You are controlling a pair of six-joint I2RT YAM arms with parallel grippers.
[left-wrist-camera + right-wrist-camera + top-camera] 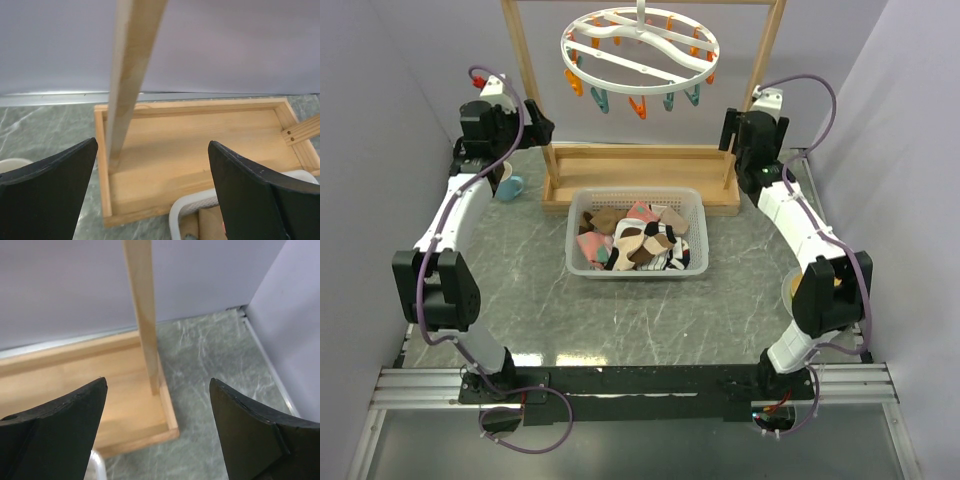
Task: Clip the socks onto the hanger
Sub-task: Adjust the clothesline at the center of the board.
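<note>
Picking one sock out of the pile looked like the step in hand, and neither arm had begun it. The socks (635, 240) lay heaped in a white basket (636, 192) at the middle of the top view, with pink, brown, white and cow-patterned ones overlapping. The hanger (638, 88) hung at the top centre of that view from a wooden frame (525, 70). Its orange and teal pegs (638, 107) dangled along the near rim with no sock in them.

The left gripper (542, 128) sat at the upper left beside the frame's left post, fingers spread wide and empty. The right gripper (728, 130) sat at the upper right beside the right post, fingers likewise spread with nothing between them. Both were well apart from the pile.

To do the step well, one arm would probably need to come down over the basket and pinch a sock lying on top. Taking it near an edge of the fabric should let it lift alone and leave a cuff hanging free for a peg. The basket wall and the frame posts were the things to keep clear of.
</note>
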